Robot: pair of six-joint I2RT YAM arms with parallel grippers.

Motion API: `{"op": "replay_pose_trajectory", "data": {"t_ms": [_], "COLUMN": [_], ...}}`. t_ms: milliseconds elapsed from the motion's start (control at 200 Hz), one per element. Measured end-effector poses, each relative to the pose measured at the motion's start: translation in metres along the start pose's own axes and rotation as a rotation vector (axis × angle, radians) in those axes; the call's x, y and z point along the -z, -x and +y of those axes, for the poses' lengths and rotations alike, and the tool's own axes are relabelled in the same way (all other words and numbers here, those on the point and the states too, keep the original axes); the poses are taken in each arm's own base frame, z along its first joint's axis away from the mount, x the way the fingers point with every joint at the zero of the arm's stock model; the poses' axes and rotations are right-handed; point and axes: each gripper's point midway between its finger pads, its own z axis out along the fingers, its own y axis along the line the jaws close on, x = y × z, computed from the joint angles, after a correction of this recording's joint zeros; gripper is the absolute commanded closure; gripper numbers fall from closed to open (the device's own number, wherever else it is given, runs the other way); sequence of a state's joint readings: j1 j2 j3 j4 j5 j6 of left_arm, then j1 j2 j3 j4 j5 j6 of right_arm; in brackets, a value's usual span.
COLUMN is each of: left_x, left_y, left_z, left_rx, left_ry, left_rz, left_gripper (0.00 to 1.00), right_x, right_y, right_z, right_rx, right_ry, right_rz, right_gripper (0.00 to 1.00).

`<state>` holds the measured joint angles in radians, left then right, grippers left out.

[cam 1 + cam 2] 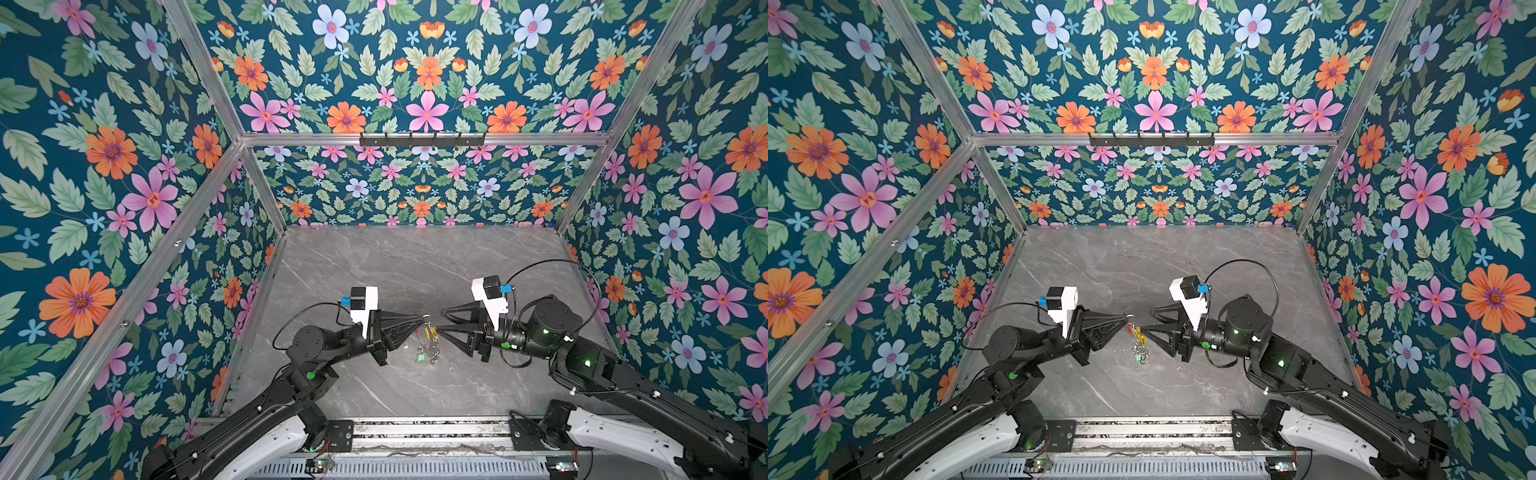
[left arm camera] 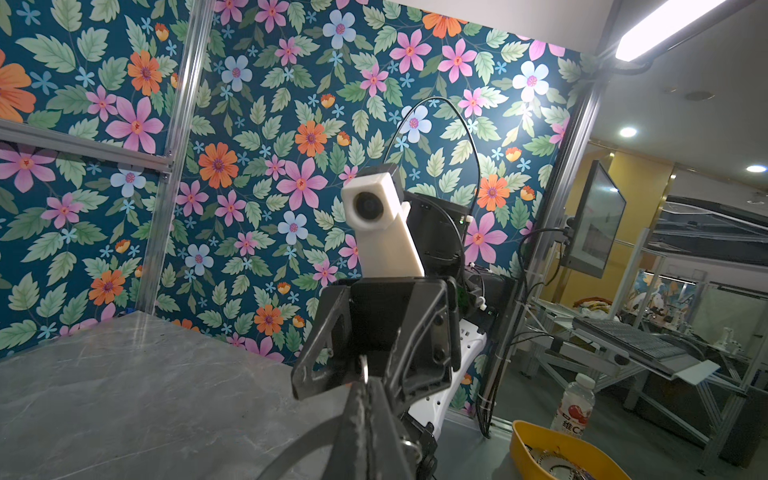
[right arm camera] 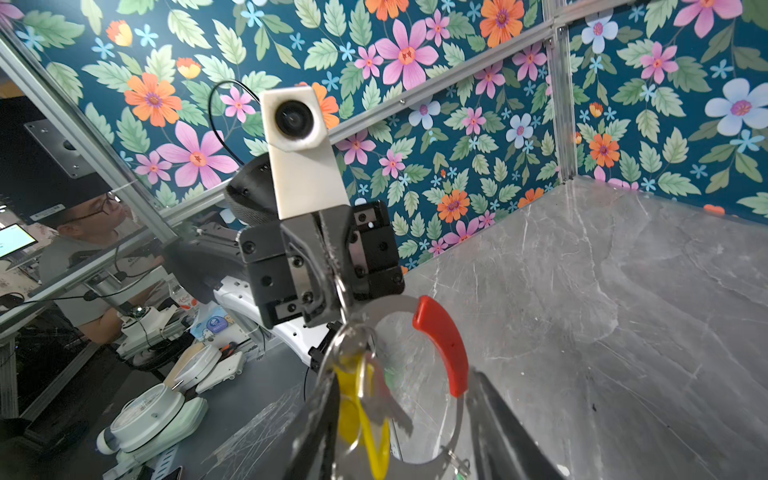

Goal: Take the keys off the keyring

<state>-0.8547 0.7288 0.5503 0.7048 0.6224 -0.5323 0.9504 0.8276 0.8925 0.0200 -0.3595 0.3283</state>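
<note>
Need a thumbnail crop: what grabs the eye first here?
Loud floral walls dominate every view. Mid-table, the shut left hand dangles the keyring. Its red sleeve and yellow key tag sit flanked by the open right hand.

1. In both top views the keyring (image 1: pixel 428 328) (image 1: pixel 1133 332) is too small to tell how its rings link.
2. In the left wrist view the left gripper (image 2: pixel 365 386) hides the bunch; only a sliver of silver ring (image 2: pixel 364 369) shows (which ring, I cannot tell).
3. In the right wrist view the yellow key tag (image 3: pixel 357 415) is blurred and runs off the picture's edge; the green key tag (image 3: pixel 460 473) is a mere scrap there.
4. Whether the right gripper (image 3: pixel 401 374) touches the keyring cannot be told.
</note>
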Motion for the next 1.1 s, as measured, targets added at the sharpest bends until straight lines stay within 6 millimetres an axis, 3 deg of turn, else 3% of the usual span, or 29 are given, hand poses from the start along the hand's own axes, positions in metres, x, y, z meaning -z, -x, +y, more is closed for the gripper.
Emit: {"op": "replay_pose_trajectory", "data": {"t_ms": [210, 950, 1100], "left_x": [-0.001, -0.001, -0.001], "left_y": [-0.003, -0.004, -0.003], "left_z": [-0.005, -0.012, -0.012], "left_rx": [0.001, 0.035, 0.032], "left_ry": [-0.033, -0.069, -0.07], "left_rz": [0.02, 0.031, 0.027], "left_gripper": [1.0, 1.0, 0.64], "right_x": [-0.007, -0.016, -0.016], "right_y": [0.017, 0.006, 0.006], "right_z": [0.017, 0.029, 0.03], "right_rx": [0.014, -0.006, -0.007], "right_ry": [0.084, 0.21, 0.213], "right_rz": [-0.005, 0.083, 0.085], "right_gripper": [0.56, 1.0, 1.0]}}
